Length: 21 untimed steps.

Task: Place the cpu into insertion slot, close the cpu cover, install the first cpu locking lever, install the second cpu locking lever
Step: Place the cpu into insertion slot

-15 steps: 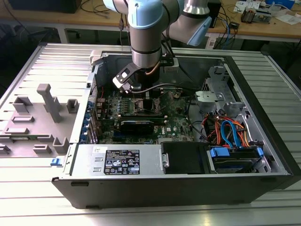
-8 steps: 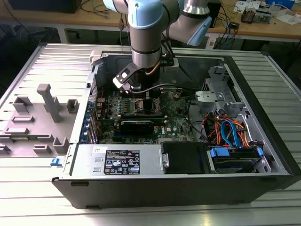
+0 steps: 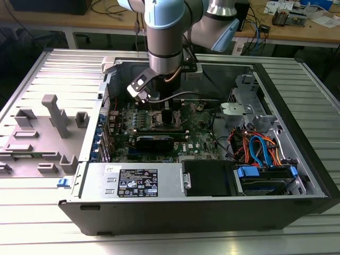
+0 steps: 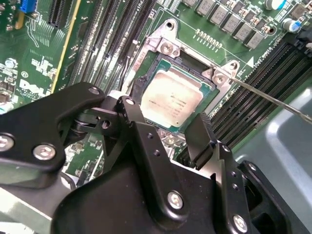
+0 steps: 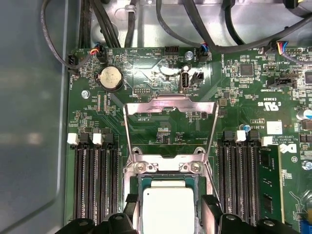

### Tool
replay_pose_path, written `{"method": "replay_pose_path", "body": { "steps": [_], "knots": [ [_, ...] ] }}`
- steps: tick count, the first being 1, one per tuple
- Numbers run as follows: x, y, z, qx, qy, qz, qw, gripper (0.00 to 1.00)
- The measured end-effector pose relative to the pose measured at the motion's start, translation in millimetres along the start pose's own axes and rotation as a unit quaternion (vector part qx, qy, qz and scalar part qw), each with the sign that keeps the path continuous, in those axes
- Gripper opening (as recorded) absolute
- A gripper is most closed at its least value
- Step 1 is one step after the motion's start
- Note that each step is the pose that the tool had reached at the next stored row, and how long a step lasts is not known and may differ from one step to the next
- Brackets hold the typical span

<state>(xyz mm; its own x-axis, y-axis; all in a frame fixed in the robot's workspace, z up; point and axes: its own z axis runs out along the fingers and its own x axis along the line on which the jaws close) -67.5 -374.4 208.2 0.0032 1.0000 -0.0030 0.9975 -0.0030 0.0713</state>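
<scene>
Vertically, the arm [image 3: 166, 48] hangs over the cpu [image 4: 173, 100].

Dull silvery metal cpu [image 4: 170, 100], shiny metal cpu cover [image 5: 168, 103], matt black hand [image 4: 161, 111], glossy green motherboard [image 5: 146, 73]

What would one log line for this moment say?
gripper: low over cpu | cpu: in insertion slot | cpu cover: flipped open, not yet closed
</scene>
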Motion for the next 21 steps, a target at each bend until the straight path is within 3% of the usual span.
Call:
{"method": "replay_pose_path", "body": {
  "steps": [5,7,15,16,20,21],
  "knots": [
    [0.0,0.0,-0.7,0.0,0.0,0.0,1.0,0.62],
    [0.0,0.0,-0.8,0.0,0.0,0.0,1.0,0.53],
    [0.0,0.0,-0.4,0.0,-0.0001,0.0,1.0,0.51],
    [0.0,0.0,-0.4,0.0,-0.0001,0.0,1.0,0.44],
    [0.0,-0.7,-0.8,0.0,-0.0002,0.0,1.0,0.44],
    [0.0,-0.7,-1.2,0.0,-0.0002,0.0,1.0,0.36]
  ]
}}
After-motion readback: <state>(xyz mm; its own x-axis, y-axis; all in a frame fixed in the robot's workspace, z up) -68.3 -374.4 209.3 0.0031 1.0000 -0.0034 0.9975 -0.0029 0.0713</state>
